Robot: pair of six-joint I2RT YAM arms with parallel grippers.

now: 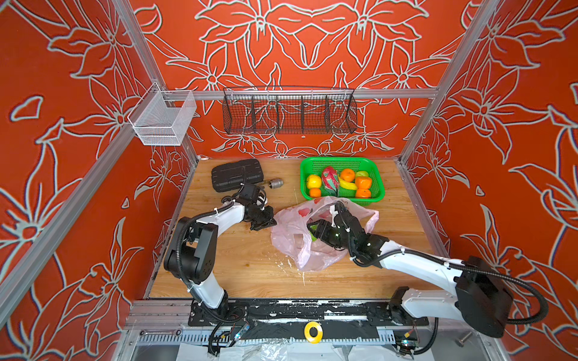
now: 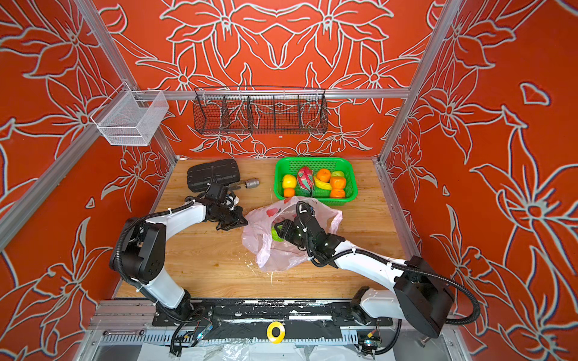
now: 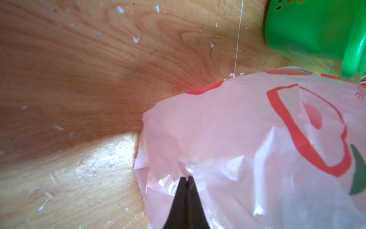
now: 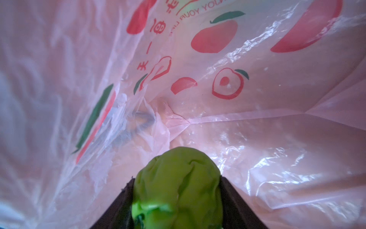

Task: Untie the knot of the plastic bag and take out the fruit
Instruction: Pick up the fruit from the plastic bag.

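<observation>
Now the right gripper is deep inside the plastic bag, jaws clamped on a bumpy green fruit. The left gripper, jaws pressed together, pinches the film at the bag's edge. The bag lies on the table, touching the near side of the green basket, it seems. For a clean exit, the left should hold the film taut while the right draws straight back through the mouth, slowly, so thin plastic does not drag along. The knot I cannot find.
</observation>
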